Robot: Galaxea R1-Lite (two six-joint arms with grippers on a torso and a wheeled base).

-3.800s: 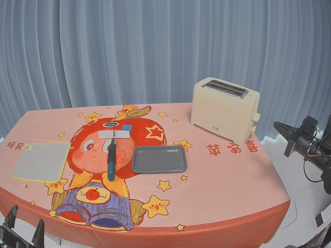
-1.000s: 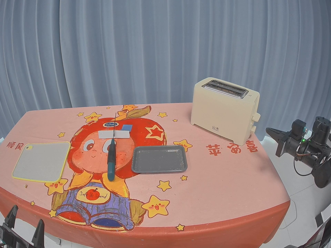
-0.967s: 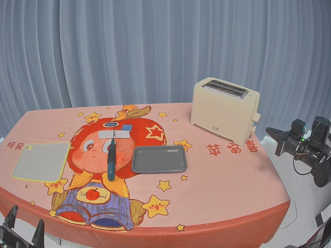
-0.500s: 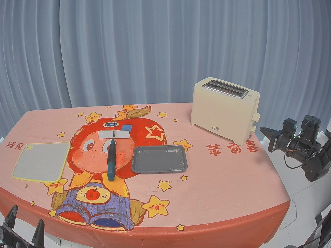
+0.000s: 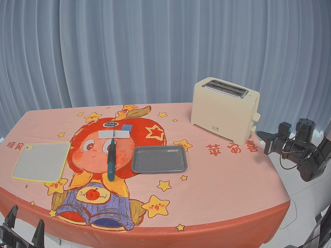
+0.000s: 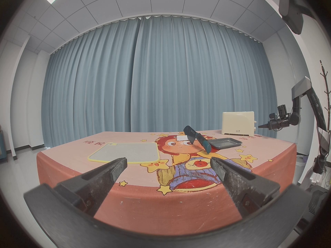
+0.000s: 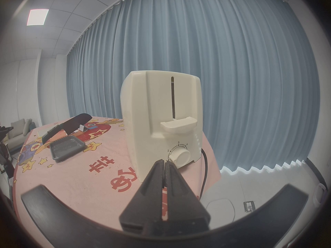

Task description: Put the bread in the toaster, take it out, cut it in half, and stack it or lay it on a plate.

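Note:
The cream toaster (image 5: 224,109) stands at the table's back right, its lever (image 7: 178,124) and dial (image 7: 179,154) on the end face. I cannot tell whether bread sits in its top slots (image 5: 224,88). My right gripper (image 5: 260,133) is shut and empty, just off the table edge, pointing at that end face a short way from it; its tips (image 7: 164,164) line up below the dial. My left gripper (image 6: 169,169) hangs open and empty below the table's front left edge (image 5: 24,224). A grey tray (image 5: 159,159) lies mid-table.
A teal-handled knife (image 5: 111,155) rests edge-up in a white holder (image 5: 113,134) left of the tray, with a small blue block (image 5: 127,127) behind. A grey cutting board with a yellow rim (image 5: 42,161) lies at the front left. The toaster's cord (image 7: 205,176) trails off the table.
My right arm has swung in from the right and slightly down, bringing the shut gripper closer to the toaster's lever end. The left gripper and the table items have not moved.

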